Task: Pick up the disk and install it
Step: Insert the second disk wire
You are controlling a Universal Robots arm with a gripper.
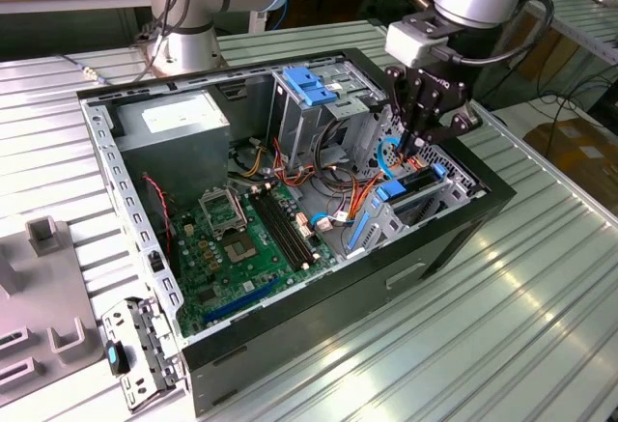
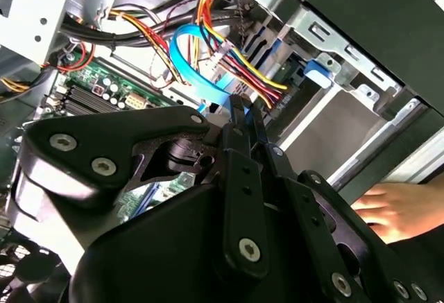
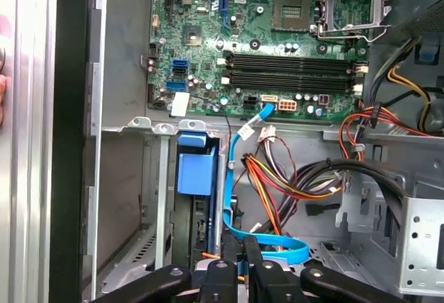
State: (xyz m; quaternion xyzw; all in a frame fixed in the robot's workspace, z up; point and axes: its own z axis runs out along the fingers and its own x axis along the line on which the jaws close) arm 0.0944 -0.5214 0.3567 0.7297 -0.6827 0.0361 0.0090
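Observation:
The disk (image 1: 417, 182) sits on edge in the drive bay at the open computer case's corner on the exterior view's right, with blue rails at both ends. In the first wrist view I see its dark edge (image 3: 199, 230) below a blue rail tab (image 3: 194, 166). My gripper (image 1: 413, 144) hangs just above the bay, among the cables, its fingers nearly closed. The nearly shut fingertips (image 2: 239, 109) point at a curled blue data cable (image 2: 191, 60) and a bundle of coloured wires. Something is probably pinched between them.
The case (image 1: 241, 316) lies open on a ribbed metal table, motherboard (image 1: 241, 248) up. A grey power-supply box (image 1: 179, 118) fills the far corner; a drive cage with a blue latch plate (image 1: 304, 84) stands behind the bay. A person's hand (image 2: 399, 209) rests outside the case wall.

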